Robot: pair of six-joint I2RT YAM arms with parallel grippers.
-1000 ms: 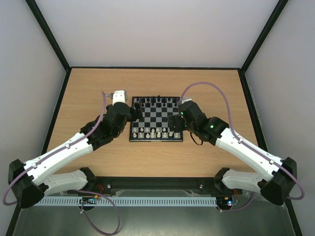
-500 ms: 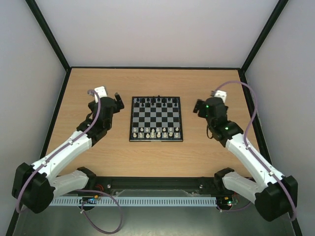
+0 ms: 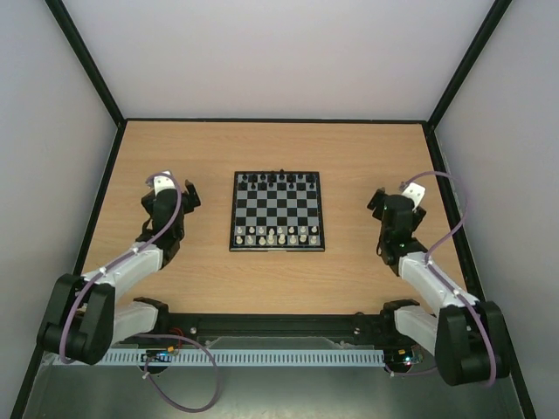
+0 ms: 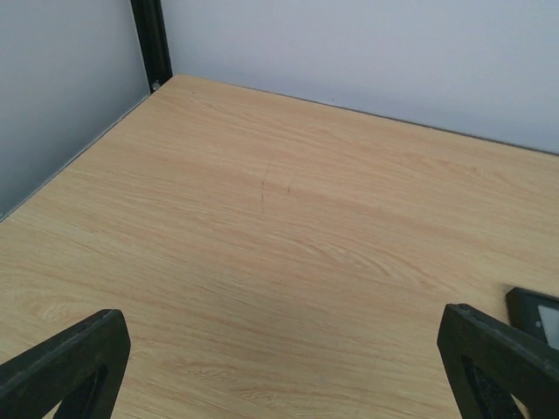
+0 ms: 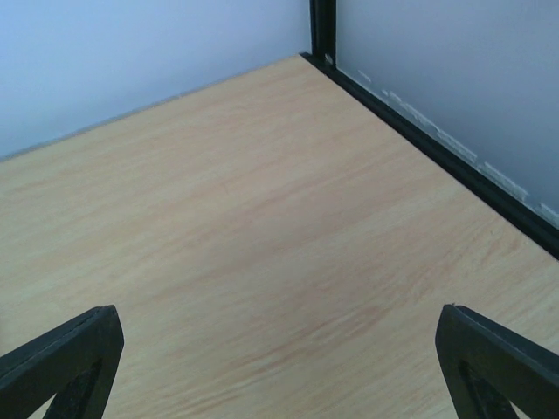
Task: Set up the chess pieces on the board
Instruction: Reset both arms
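Note:
The board (image 3: 277, 209) lies in the middle of the wooden table in the top view. A line of small white chess pieces (image 3: 276, 234) stands along its near edge, with black chessmen (image 3: 276, 181) along the far edge. My left gripper (image 3: 179, 195) hovers left of the board, well apart from it. In the left wrist view the left gripper (image 4: 279, 375) is open over bare wood, and a corner of the board (image 4: 534, 314) shows at the right. My right gripper (image 3: 384, 202) hangs right of the board. The right gripper (image 5: 279, 375) is open with nothing between its fingers.
Black frame posts and pale walls enclose the table (image 3: 175, 148) on the left, right and back. The back left corner post (image 4: 150, 39) shows in the left wrist view. The back right post (image 5: 323, 26) and right edge rail (image 5: 454, 170) show in the right wrist view.
Both arms have pulled back from the board's sides, the left one outward to the left and the right one outward to the right. Both grippers stayed open. The pieces have not moved.

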